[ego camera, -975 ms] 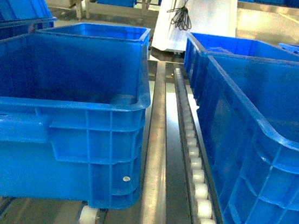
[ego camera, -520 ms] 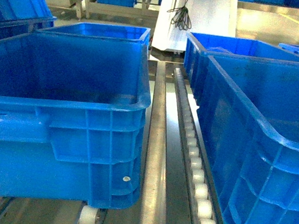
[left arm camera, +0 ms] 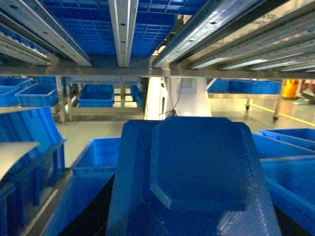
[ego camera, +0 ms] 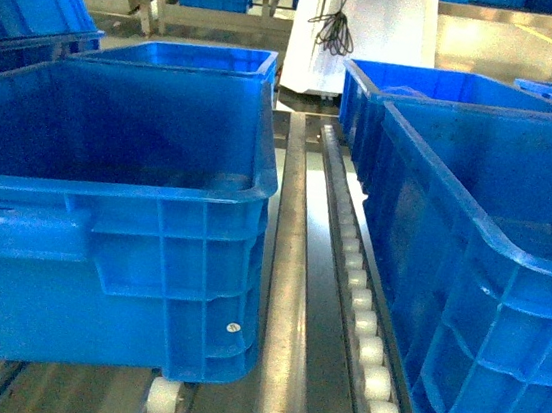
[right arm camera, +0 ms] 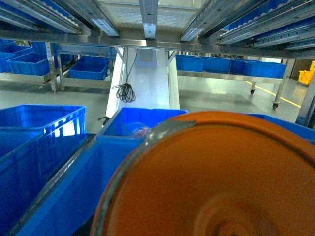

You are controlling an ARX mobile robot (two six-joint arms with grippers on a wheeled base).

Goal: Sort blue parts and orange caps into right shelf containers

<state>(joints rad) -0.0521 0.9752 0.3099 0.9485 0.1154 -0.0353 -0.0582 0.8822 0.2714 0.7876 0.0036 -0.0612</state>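
A bright blue plastic blocky part fills the lower middle of the left wrist view, close to the lens. A round orange cap fills the lower right wrist view likewise. Neither pincer is visible, so whether either is clenched cannot be told. The head view shows neither item, only the deep blue ribbed plastic bins on white conveyor rollers, and another bin at left.

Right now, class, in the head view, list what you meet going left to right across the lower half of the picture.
Left blue bin → metal rail → row of white rollers → right blue bin.
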